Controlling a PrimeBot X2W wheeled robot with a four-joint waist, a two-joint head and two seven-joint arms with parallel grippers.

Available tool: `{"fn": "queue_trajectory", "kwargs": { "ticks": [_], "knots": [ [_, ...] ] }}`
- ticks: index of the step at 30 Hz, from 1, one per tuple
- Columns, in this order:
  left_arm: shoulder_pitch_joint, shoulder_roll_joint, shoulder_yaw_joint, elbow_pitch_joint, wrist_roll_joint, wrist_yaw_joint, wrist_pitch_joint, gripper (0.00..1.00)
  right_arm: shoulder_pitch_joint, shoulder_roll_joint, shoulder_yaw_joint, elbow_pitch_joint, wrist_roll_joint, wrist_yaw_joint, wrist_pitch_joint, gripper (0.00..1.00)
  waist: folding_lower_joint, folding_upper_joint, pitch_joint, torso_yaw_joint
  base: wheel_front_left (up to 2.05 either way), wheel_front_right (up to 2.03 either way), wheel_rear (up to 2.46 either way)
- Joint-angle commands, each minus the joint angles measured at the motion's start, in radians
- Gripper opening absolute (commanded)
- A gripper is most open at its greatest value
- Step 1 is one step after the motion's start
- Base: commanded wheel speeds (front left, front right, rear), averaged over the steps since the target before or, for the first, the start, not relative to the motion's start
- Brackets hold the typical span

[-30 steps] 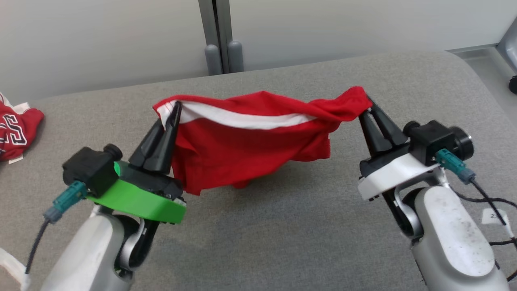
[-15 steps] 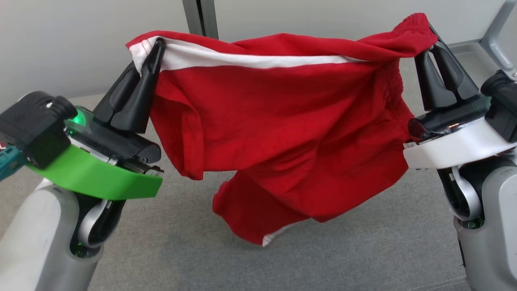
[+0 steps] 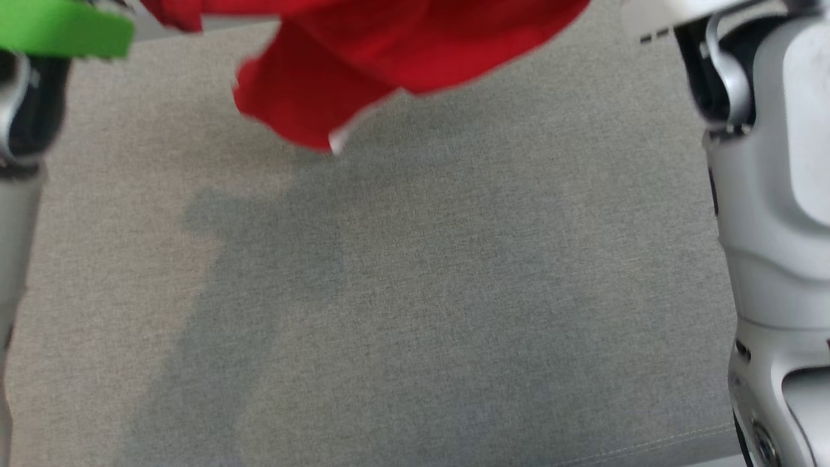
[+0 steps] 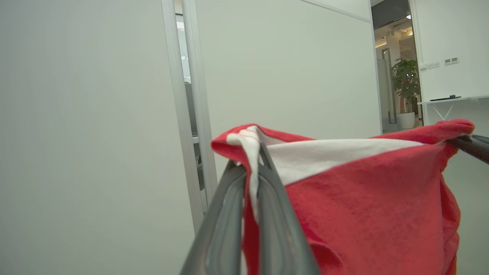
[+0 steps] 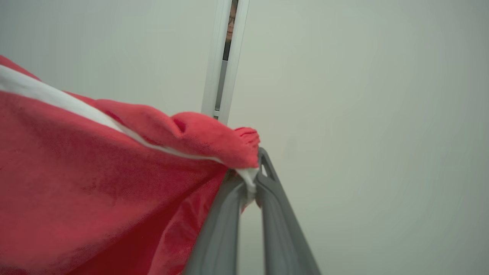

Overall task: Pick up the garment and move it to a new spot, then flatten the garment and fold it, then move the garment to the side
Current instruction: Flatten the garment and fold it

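Note:
The garment, red cloth with a broad white band, hangs stretched between both grippers above the grey padded surface. Its lowest corner dangles free, well off the surface. In the left wrist view my left gripper is shut on a white, red-stitched corner of the garment. The right wrist view has my right gripper shut on a bunched red end of the garment. The right fingertips also appear at the far right of the left wrist view. Any lettering is hidden.
The left wrist's green mount and the pale right forearm flank the surface. The left arm's shadow falls on its left half. White wall panels and a door frame stand behind. A person is visible through the gap.
Both arms have lifted the garment much higher, so its hem has left the surface and the grippers have risen past the head view's top edge. The head view itself has shifted.

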Motion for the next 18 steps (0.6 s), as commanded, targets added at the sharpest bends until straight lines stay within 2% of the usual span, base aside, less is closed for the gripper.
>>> {"fn": "queue_trajectory", "kwargs": {
  "ticks": [1, 5, 8, 14, 18],
  "knots": [
    [-0.077, 0.003, -0.005, 0.039, 0.019, -0.002, -0.031, 0.00, -0.059, 0.010, -0.018, 0.061, -0.022, -0.001, -0.037, 0.00, 0.0000, 0.0000, 0.137, -0.002, 0.00, 0.00, 0.00],
    [-0.218, -0.010, -0.075, 0.146, 0.028, -0.003, -0.086, 0.00, -0.169, 0.028, -0.062, 0.224, -0.063, -0.001, -0.117, 0.00, 0.0000, 0.0000, 0.191, 0.008, 0.00, 0.00, 0.00],
    [-0.251, -0.023, -0.141, 0.207, 0.000, -0.003, -0.121, 0.00, -0.194, 0.032, -0.066, 0.332, -0.052, -0.001, -0.163, 0.00, 0.0000, 0.0000, 0.226, 0.018, 0.00, 0.00, 0.00],
    [-0.174, -0.049, -0.213, 0.271, -0.068, -0.004, -0.173, 0.00, -0.160, 0.030, -0.046, 0.514, -0.059, -0.001, -0.235, 0.00, 0.0000, 0.0000, 0.280, 0.028, 0.00, 0.00, 0.00],
    [-0.083, -0.068, -0.181, 0.213, -0.085, -0.004, -0.179, 0.00, -0.124, 0.030, -0.043, 0.571, -0.046, -0.001, -0.268, 0.00, 0.0000, 0.0000, 0.292, 0.028, 0.00, 0.00, 0.00]
  ]
}}
